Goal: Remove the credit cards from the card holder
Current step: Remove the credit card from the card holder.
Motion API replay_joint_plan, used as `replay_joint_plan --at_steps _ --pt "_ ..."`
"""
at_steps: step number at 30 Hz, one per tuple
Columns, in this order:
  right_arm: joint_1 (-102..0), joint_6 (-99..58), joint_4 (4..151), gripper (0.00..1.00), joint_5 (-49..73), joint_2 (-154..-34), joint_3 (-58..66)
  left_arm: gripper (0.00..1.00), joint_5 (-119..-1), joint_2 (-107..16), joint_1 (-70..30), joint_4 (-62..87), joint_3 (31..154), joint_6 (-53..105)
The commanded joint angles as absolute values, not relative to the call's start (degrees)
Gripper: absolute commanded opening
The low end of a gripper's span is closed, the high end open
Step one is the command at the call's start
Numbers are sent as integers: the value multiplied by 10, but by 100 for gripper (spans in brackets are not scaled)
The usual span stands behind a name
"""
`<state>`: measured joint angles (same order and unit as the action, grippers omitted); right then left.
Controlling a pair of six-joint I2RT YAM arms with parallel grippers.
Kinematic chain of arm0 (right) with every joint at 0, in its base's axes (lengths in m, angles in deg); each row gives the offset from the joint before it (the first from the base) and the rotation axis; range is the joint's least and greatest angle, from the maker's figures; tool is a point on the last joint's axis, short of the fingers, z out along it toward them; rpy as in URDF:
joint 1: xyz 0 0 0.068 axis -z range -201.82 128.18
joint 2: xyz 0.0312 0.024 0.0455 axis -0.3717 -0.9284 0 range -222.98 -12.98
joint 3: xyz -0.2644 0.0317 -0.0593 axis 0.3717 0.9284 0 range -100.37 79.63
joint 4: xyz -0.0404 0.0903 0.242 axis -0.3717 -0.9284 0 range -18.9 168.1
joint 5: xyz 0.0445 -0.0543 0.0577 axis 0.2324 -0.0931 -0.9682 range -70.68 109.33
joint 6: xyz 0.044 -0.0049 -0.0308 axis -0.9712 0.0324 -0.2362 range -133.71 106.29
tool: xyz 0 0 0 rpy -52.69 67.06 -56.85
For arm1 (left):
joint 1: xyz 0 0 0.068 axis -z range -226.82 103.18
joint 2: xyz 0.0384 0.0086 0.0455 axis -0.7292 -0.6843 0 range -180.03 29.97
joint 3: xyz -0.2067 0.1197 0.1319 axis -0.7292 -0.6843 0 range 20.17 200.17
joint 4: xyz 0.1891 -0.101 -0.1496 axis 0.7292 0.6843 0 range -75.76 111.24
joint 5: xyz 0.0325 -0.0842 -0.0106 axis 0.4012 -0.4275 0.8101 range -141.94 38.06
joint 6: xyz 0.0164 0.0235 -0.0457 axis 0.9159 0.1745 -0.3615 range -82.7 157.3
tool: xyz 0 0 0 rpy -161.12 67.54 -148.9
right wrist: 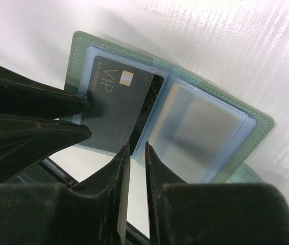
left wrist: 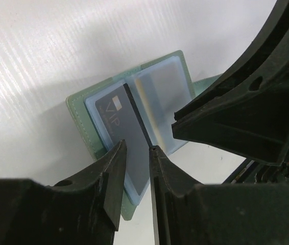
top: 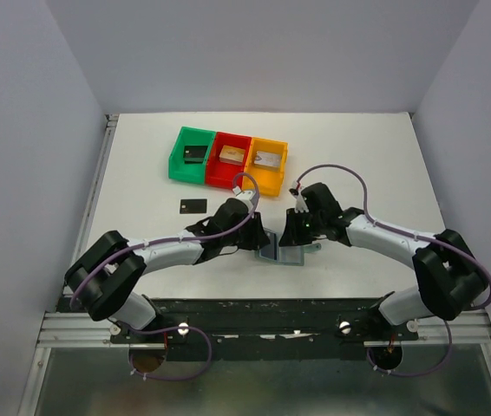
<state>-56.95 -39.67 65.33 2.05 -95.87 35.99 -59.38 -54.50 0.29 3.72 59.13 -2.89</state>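
The card holder lies open on the table between my two grippers, grey-green with pale blue pockets. A black credit card marked VIP sits in its left pocket, its inner edge raised over the fold. My left gripper hovers at the card's near edge, jaws slightly apart, nothing clamped. My right gripper is at the holder's near edge by the fold, jaws a narrow slit apart and empty. The right pocket looks cloudy. A second black card lies on the table left of the arms.
Green, red and orange bins stand in a row at the back, each with a flat card inside. The two grippers are very close together over the holder. White walls enclose the table.
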Motion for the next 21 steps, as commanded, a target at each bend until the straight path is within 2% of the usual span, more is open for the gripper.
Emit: replay_joint_plan --at_steps 1,12,21 --pt "-567 -404 680 26 4 -973 367 36 -581 -555 6 45 582 -30" --pt "-553 -424 722 36 -32 -994 385 33 -524 -563 5 82 566 -36" --pt "-548 -443 764 36 -68 -1013 384 33 -506 -565 5 91 557 -34"
